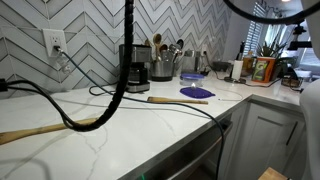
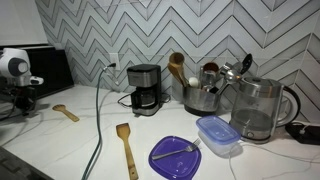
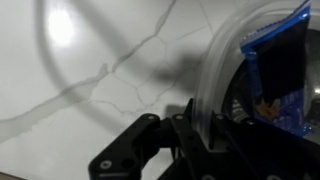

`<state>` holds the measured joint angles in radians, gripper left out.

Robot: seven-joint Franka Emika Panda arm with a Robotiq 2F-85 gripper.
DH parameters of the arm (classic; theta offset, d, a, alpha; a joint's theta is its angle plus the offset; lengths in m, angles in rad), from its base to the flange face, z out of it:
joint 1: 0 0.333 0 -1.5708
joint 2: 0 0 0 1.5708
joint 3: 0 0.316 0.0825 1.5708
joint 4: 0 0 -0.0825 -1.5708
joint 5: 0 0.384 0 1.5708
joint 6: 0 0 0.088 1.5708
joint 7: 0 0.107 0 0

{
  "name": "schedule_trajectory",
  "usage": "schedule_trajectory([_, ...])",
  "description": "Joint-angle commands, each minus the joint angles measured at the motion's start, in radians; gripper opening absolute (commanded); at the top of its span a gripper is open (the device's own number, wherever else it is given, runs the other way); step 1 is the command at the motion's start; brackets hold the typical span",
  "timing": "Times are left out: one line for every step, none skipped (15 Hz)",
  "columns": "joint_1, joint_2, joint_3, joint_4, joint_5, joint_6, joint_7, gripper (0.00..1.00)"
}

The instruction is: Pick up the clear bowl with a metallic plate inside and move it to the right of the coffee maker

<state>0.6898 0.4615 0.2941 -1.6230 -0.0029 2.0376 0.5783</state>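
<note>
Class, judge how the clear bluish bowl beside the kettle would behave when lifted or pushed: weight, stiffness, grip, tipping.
The clear bowl looks thin-walled and see-through, so it is probably light and slightly flexible. Its glossy surface may slip in a pinch grip. Shallow and wide, it seems unlikely to tip if pushed across the countertop.
</note>
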Motion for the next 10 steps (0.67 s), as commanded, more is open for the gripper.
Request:
schedule_trajectory([0.018, 0.005, -0.022, -0.004, -0.009, 0.024, 0.018, 0.02])
schedule_trajectory([0.014, 0.0, -0.022, -0.011, -0.003, 0.032, 0.015, 0.02])
schedule_trajectory([0.011, -0.009, -0.022, -0.021, 0.002, 0.04, 0.014, 0.02])
schedule_trajectory([0.005, -0.018, -0.022, -0.031, 0.01, 0.053, 0.01, 0.02])
schedule_trajectory([-0.001, -0.037, -0.025, -0.051, 0.016, 0.064, 0.013, 0.02])
schedule_trajectory([-0.011, -0.057, -0.025, -0.074, 0.03, 0.081, 0.01, 0.02])
schedule_trajectory([-0.02, -0.075, -0.026, -0.096, 0.039, 0.096, 0.01, 0.02])
schedule_trajectory([-0.036, -0.104, -0.025, -0.133, 0.059, 0.122, 0.005, 0.02])
schedule_trajectory([-0.048, -0.122, -0.024, -0.157, 0.073, 0.136, 0.004, 0.02])
schedule_trajectory([-0.065, -0.15, -0.021, -0.192, 0.095, 0.152, -0.001, 0.02])
